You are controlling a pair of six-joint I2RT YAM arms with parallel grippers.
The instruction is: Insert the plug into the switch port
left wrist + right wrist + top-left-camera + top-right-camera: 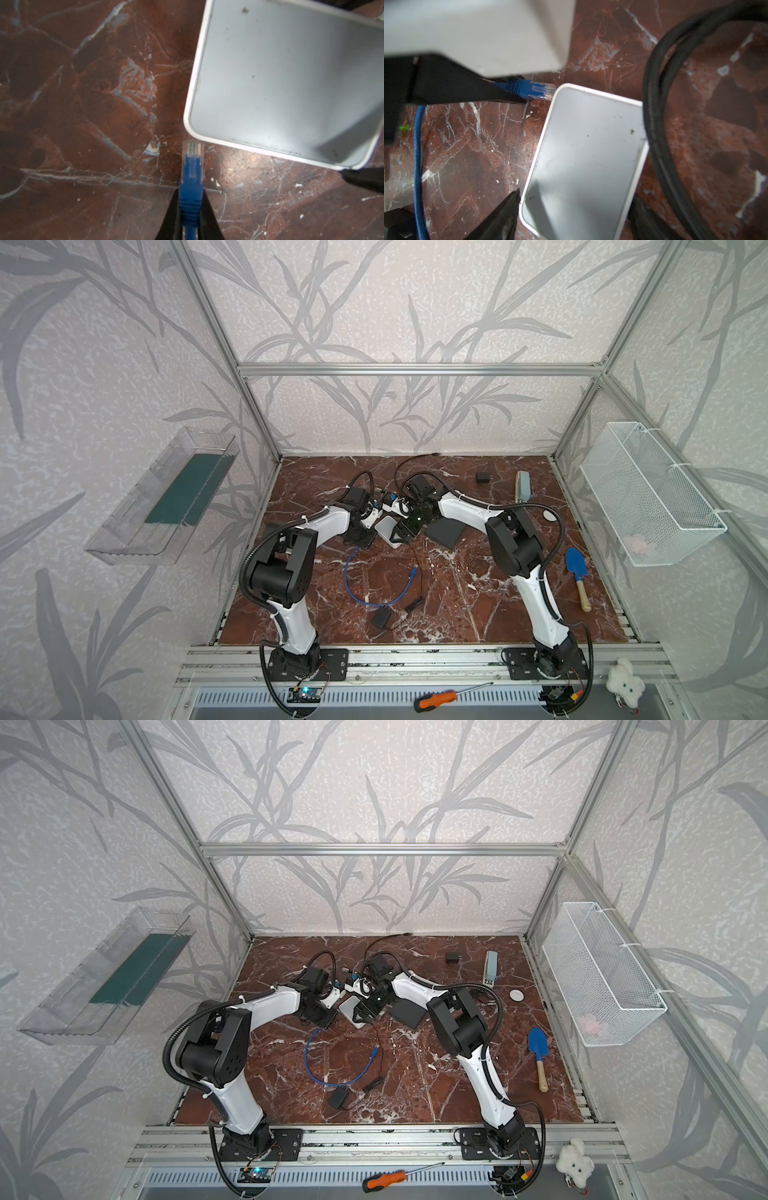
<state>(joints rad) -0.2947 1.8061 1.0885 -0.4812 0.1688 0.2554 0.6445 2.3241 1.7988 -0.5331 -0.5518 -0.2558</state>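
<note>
Toward the worktop's point(457, 605) front: adapter block point(381, 619), its thin black cord point(381, 1065) running away under the right gripper point(576, 199), plug hidden there; jaws straddle the white switch point(280, 72), grip uncertain, port unseen; left gripper point(191, 193) clamps the blue connector point(192, 166), aimed beside the switch's corner

Top views: bright, even light, sharp, picture edges bowed. Wrist views: dimmer, soft; diagonal shadow across white box point(280, 83); near arm casing point(477, 31) heavily blurred.

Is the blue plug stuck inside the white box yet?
No, the blue plug lies wholly outside the box, its tip by a corner.
</note>
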